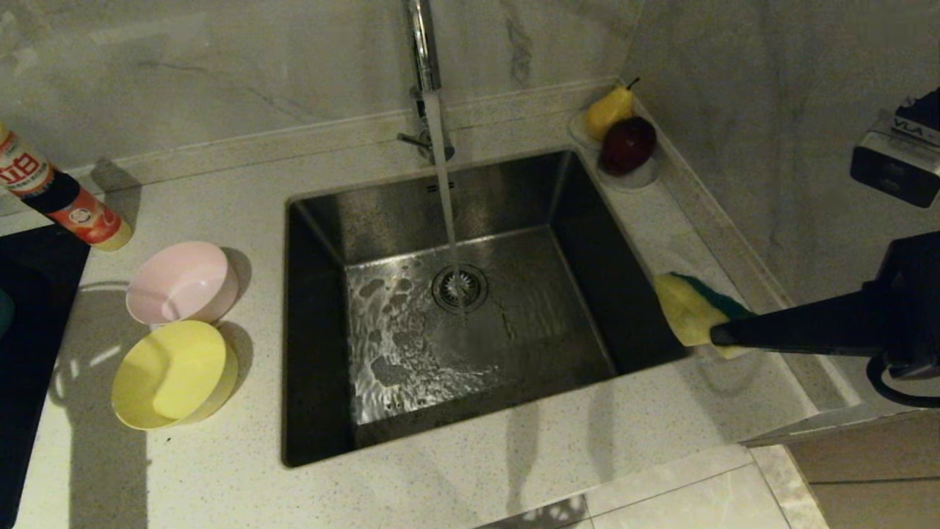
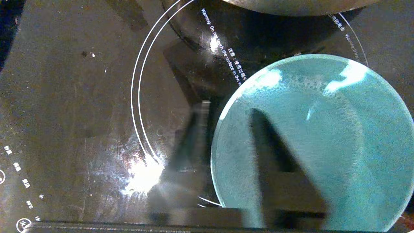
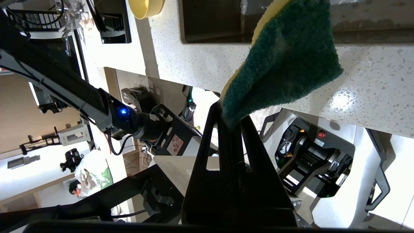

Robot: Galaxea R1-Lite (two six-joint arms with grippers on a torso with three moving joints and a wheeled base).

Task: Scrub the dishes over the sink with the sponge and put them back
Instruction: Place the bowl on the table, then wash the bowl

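Observation:
The steel sink (image 1: 455, 323) lies in the middle of the counter, with water running onto its drain. A pink bowl (image 1: 182, 283) and a yellow bowl (image 1: 172, 373) stand on the counter left of it. In the left wrist view a light blue bowl (image 2: 323, 139) rests on the black cooktop (image 2: 81, 113). My left gripper (image 2: 229, 108) is open astride its rim, one finger inside and one outside. My right gripper (image 1: 716, 336) hovers over the sink's right edge, shut on a corner of the green and yellow sponge (image 1: 690, 316) (image 3: 284, 61).
A red and yellow detergent bottle (image 1: 66, 202) stands at the back left. A pear and a dark red apple (image 1: 628, 143) sit on saucers in the back right corner. The chrome tap (image 1: 424, 44) stands behind the sink. A wall closes the right side.

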